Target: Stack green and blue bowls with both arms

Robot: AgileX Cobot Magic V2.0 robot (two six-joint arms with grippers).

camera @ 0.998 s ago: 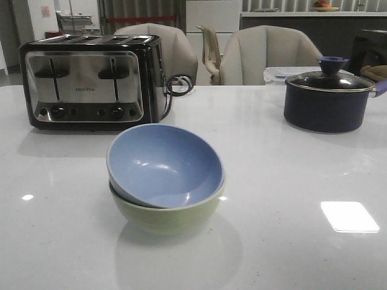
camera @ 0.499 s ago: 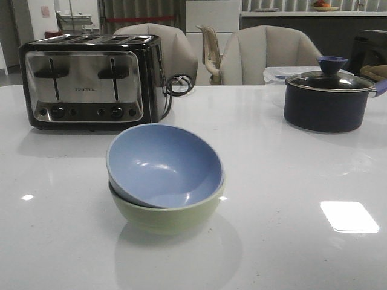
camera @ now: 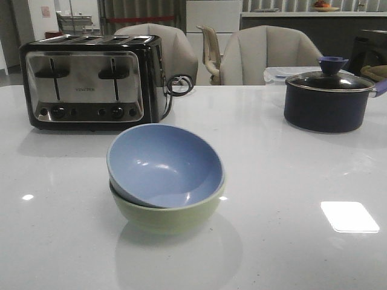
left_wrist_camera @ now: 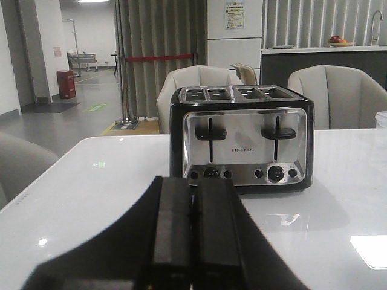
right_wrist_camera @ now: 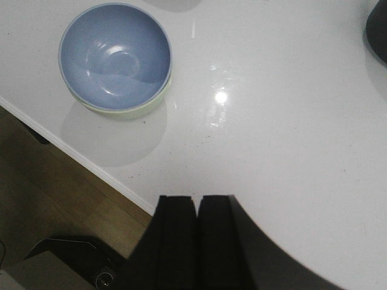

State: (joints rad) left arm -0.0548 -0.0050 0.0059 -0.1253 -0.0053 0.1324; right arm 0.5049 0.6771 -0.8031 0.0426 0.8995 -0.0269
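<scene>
stack: blue bowl [camera: 162,164] sat tilted inside green bowl [camera: 166,212], near-centre of table [camera: 290,181] | left gripper [left_wrist_camera: 192,232], right gripper [right_wrist_camera: 196,232] both clenched, empty | bowls looked rigid, light, smooth, breakable; take hold at rim

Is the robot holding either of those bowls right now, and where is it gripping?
Nothing is held. The left end effector and right end effector are shut on nothing, away from the blue bowl sitting tilted in the green bowl.

Blue bowl [camera: 162,163] sits tilted inside green bowl [camera: 172,215].
</scene>
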